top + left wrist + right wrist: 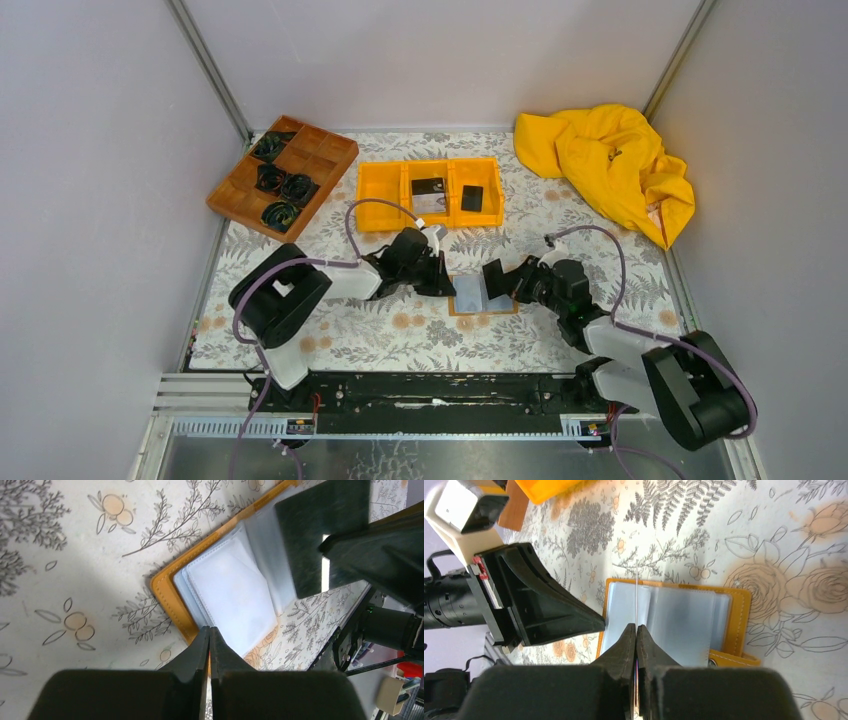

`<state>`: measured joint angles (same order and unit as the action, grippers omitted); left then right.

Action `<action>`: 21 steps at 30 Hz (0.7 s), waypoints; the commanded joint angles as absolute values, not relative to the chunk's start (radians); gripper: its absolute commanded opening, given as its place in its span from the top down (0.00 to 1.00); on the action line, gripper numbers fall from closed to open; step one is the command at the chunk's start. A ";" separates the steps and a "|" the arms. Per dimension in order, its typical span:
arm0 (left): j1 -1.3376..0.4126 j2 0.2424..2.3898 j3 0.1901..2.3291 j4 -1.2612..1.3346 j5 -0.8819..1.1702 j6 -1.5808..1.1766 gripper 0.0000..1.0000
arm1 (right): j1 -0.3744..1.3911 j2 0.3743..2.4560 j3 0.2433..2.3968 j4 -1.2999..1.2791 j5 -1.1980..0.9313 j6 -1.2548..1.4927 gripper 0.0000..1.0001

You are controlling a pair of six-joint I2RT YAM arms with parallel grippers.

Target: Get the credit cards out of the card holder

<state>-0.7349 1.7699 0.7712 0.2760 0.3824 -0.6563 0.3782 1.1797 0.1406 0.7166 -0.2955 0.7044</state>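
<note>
Near the middle of the surface, a little toward its near edge, the card holder (470,297) lies open and flat between the two arms; its long axis runs left to right, parallel to the near edge, with the fold running near to far and the pale pockets facing up.

The right pincer (636,628) is closed tight on a black card (322,535); the card stands on edge over the right half of the holder, its broad face turned toward the left arm and its thin edge toward the right wrist; it looks nearly or wholly out of its pocket, though I cannot tell whether its lowest corner is free. The left pincer (210,631) is closed with nothing visible between its tips, which rest on the holder's orange border on the left side, apparently pinning it down.

Just beyond the holder, toward the far edge, an orange bin (375,200) holds two black rectangles (471,197), one in the middle compartment and one in the right; I judge these to be cards already taken out. So the job seems well along; this card has yet to be set down, and the pockets that show look clear and empty, though the layers beneath are hidden.
</note>
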 commanded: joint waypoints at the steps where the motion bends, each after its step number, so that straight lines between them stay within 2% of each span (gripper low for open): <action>1: -0.740 1.703 0.724 0.336 0.353 -0.643 0.93 | 0.374 1.069 0.153 0.609 -0.203 0.637 1.00; 6: -0.740 1.590 0.643 0.466 0.341 -0.640 0.82 | 0.374 1.018 0.182 0.596 -0.280 0.622 1.00; 9: -0.740 1.524 0.586 0.549 0.352 -0.632 0.53 | 0.373 1.030 0.159 0.683 -0.372 0.630 1.00; 11: -0.739 1.494 0.568 0.575 0.358 -0.626 0.47 | 0.373 1.041 0.142 0.749 -0.409 0.646 1.00; 15: -0.741 1.459 0.533 0.631 0.354 -0.631 0.46 | 0.374 1.050 0.167 0.769 -0.386 0.672 1.00; 21: -0.739 1.446 0.523 0.630 0.327 -0.627 0.46 | 0.373 1.139 0.390 0.691 -0.285 0.656 1.00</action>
<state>-0.7349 1.4628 0.5331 0.5549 0.3550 -0.6468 0.3782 1.0801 0.2169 0.6621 -0.3489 0.6636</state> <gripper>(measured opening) 0.539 0.033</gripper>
